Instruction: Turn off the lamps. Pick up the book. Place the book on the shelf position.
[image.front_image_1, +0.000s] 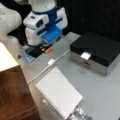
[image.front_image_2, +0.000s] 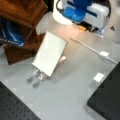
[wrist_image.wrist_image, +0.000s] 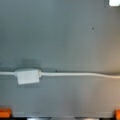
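The book (image.front_image_1: 58, 91) (image.front_image_2: 50, 53) is a white gridded slab beside the dark wooden shelf (image.front_image_1: 12, 95) (image.front_image_2: 20, 12), its lower edge on small metal feet (image.front_image_2: 36, 77). My gripper (image.front_image_1: 42, 51) (image.front_image_2: 87, 27) hangs high over the table by the arm's base, well apart from the book. In the wrist view its orange fingertips (wrist_image.wrist_image: 5, 112) sit at the two bottom corners, so the gripper (wrist_image.wrist_image: 60, 115) is open and holds nothing. A white cable with an inline switch (wrist_image.wrist_image: 27, 76) (image.front_image_1: 51, 62) (image.front_image_2: 103, 53) runs across just ahead of it. No lamp shows.
A black box (image.front_image_1: 96, 48) (image.front_image_2: 107, 100) with a white handle (image.front_image_1: 85, 55) (image.front_image_2: 99, 77) stands on a metal base at a front view's right. A blue item (image.front_image_2: 10, 35) lies inside the shelf. The grey table (image.front_image_1: 100, 92) spreads between box and book.
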